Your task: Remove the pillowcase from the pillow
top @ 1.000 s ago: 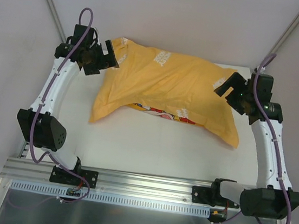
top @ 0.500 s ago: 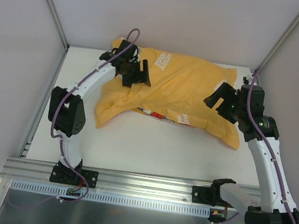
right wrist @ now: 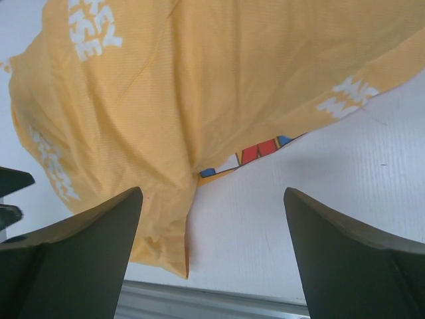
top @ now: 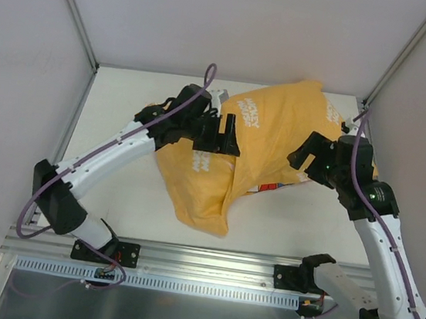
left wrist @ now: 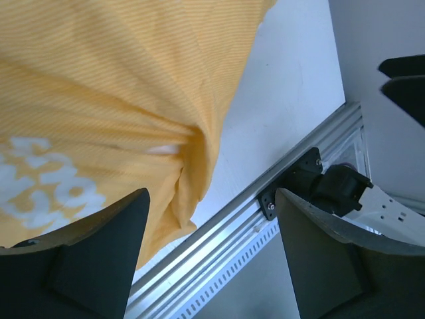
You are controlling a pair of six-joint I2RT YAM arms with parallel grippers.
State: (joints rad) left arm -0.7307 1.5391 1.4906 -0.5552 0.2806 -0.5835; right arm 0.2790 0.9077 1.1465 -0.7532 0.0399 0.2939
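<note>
Seen from above, a white table (top: 120,94) with an aluminium rail (top: 208,264) along the bottom carries the bulging orange-yellow fabric pillowcase (top: 266,135), right of centre, one corner drooping towards the rail. The left gripper (top: 227,136) lies over its left side and the right gripper (top: 307,152) is at its right edge.

In the left wrist view the jaws are spread wide with nothing between them. Ribbed orange cloth fills the upper left.

In the right wrist view the jaws are likewise wide and empty. A red-and-blue print strip (right wrist: 255,153) peeks out beneath the fold. The pillow is hidden inside.
</note>
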